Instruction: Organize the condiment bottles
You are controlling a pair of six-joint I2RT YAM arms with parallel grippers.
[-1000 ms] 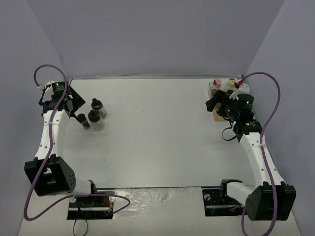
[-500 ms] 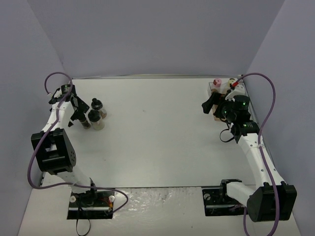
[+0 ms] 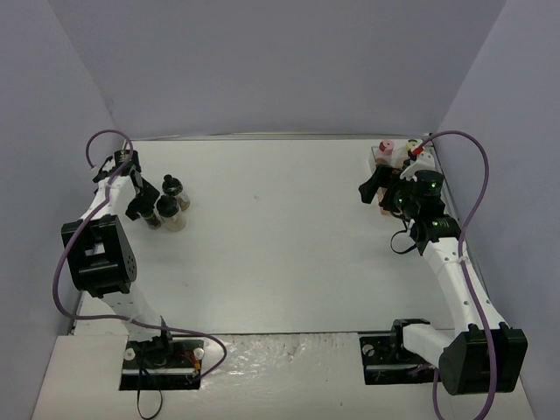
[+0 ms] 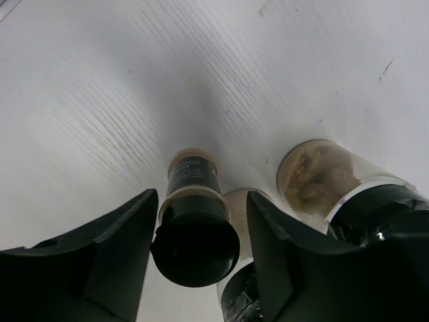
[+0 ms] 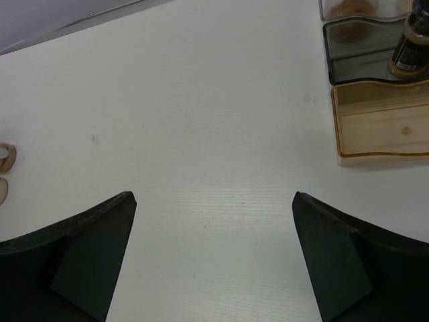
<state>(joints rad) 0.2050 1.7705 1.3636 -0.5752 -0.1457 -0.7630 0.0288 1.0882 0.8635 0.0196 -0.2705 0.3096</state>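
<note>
Left gripper (image 3: 140, 208) is well apart from the tray (image 3: 381, 206), across the table (image 3: 280, 254) to the tray's left, down on a group of three condiment bottles. Top view shows the jaws reaching down to the bottle caps.

In the left wrist view the left gripper (image 4: 201, 198) straddles the small dark bottle (image 4: 194, 235) with a black cap. The jaws are narrow, and one finger looks to be against the cap. There's a thin gap at the other finger, so it isn't clamped. A clear bottle (image 4: 236, 204) sits just beside the dark one. The wide jar (image 4: 322, 176) with tan contents stands outside the finger next to it.

Right gripper (image 3: 371, 185) sits just beside the tray's left edge. Right wrist view shows it (image 5: 213, 198) spread wide with only bare table between the fingers. The tray's wood-floored compartment (image 5: 375, 127) is ahead and off to one side, clear of the fingers. A black-label bottle (image 5: 409, 47) stands in the smoked compartment behind it.

Only the top view shows a pink-capped bottle (image 3: 383, 146) and a pale yellow-capped bottle (image 3: 409, 147) at the tray's far end.
</note>
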